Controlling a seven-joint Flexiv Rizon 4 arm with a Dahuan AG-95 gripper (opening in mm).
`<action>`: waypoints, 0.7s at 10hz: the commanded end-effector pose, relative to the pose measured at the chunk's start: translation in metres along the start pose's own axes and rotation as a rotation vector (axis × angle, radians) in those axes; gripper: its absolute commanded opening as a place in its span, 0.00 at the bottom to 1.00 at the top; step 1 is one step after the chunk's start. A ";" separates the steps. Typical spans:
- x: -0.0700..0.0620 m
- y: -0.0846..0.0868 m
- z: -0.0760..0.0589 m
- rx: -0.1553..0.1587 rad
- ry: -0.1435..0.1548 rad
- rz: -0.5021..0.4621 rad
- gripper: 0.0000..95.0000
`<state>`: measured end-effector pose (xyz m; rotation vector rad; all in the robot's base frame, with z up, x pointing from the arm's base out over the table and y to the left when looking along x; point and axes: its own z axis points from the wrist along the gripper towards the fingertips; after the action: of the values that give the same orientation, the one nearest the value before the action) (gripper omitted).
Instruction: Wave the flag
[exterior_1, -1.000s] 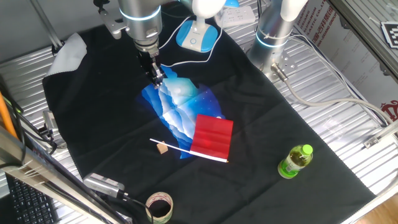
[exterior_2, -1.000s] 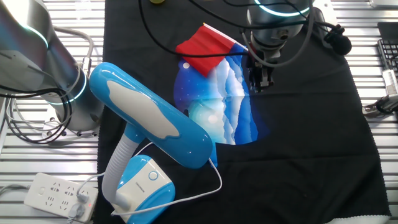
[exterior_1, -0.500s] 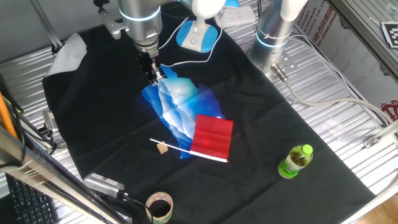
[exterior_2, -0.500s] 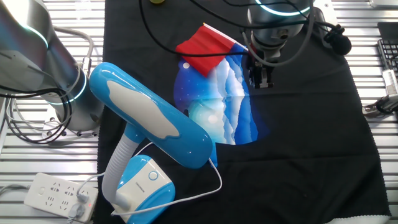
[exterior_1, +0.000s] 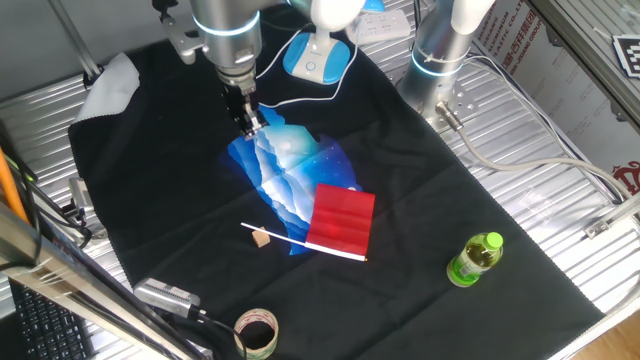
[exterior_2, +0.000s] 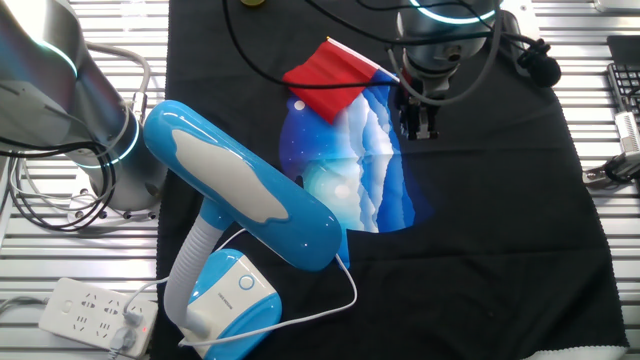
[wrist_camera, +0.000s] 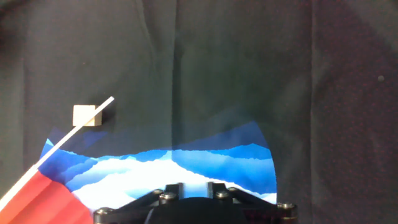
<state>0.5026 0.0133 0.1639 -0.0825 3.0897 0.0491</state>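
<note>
Jaws on the gripper (exterior_1: 251, 123) hang empty over the far edge of the blue-and-white patterned cloth (exterior_1: 285, 180), and whether they stand apart or together I cannot tell: they are small and dark in both fixed views, and the hand view shows only the gripper body, no fingertips. The flag (exterior_1: 342, 220) lies flat on the near part of that cloth, well apart from the gripper, its red cloth toward the right and its thin white stick (exterior_1: 285, 238) running out leftward beside a small tan block (exterior_1: 262, 237) on the bench. Judging from this, the task is barely begun: the flag is not yet gripped or lifted, so reaching the stick, grasping it, raising it and waving all remain. A black cloth (exterior_1: 150, 200) covers the bench, which shows ribbed metal at its edges. Also around are a blue-and-white desk lamp (exterior_2: 240, 200), a green bottle (exterior_1: 473, 257) at the near right, a roll of tape (exterior_1: 256, 332) at the near edge, and a white power strip (exterior_2: 95, 306).
</note>
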 end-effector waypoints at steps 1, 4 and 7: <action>-0.002 0.014 0.007 0.002 -0.016 0.063 0.00; -0.004 0.021 0.020 0.001 -0.042 0.118 0.00; -0.005 0.022 0.025 0.001 -0.047 0.139 0.00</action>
<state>0.5074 0.0366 0.1390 0.1353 3.0439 0.0576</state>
